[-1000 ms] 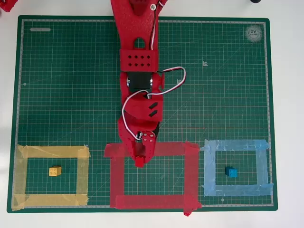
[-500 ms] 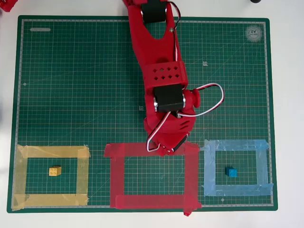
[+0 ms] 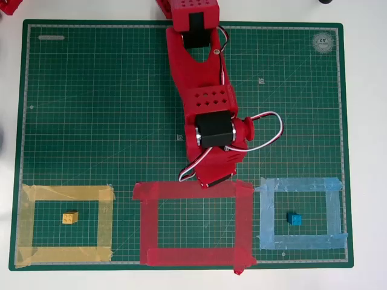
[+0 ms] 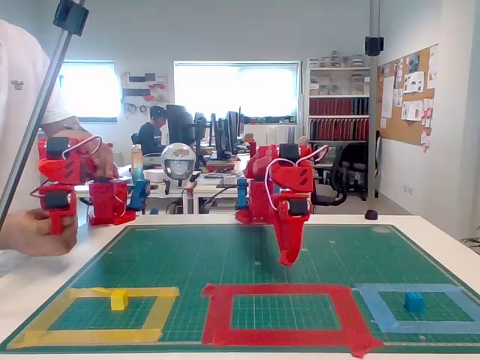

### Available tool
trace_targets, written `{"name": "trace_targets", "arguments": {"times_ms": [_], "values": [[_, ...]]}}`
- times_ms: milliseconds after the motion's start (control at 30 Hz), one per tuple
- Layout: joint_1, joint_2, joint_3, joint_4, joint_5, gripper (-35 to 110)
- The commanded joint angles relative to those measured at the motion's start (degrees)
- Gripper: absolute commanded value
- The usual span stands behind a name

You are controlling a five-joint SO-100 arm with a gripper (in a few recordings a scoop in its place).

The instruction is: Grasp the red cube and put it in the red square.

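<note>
My red gripper (image 3: 210,181) points down just behind the top strip of the red square (image 3: 187,256), toward its right half. In the fixed view the gripper (image 4: 287,259) hangs a little above the green mat, behind the red square (image 4: 217,311). Its fingers look close together, but red on red hides whether anything sits between them. The red cube is hidden: I cannot pick it out from the red gripper or arm. Only green mat shows inside the red square.
A yellow cube (image 3: 70,217) lies inside the yellow tape outline (image 3: 27,223) at the left. A blue cube (image 3: 294,219) lies inside the light-blue outline (image 3: 335,211) at the right. The green mat (image 3: 91,109) covers most of the white table.
The arm swung right, from the left part of the red square's top strip toward its right part. The gripper tip then pulled back, off the strip and onto the mat behind it.
</note>
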Motion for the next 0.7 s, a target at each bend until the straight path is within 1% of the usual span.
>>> {"name": "trace_targets", "arguments": {"times_ms": [0,67,167,200,300,567,667], "values": [[1.41,-0.44,-5.98,1.58,0.97,-2],[1.67,-0.79,-6.06,0.79,-0.79,-2],[1.76,-0.79,-6.33,0.26,-8.79,-2],[1.93,-0.79,-6.33,-0.18,-9.76,-2],[2.64,-0.79,-5.89,-1.85,-10.2,-1],[3.16,-0.79,-1.67,-1.93,-10.2,-1],[3.43,-0.62,-1.32,-1.93,-10.28,5]]}}
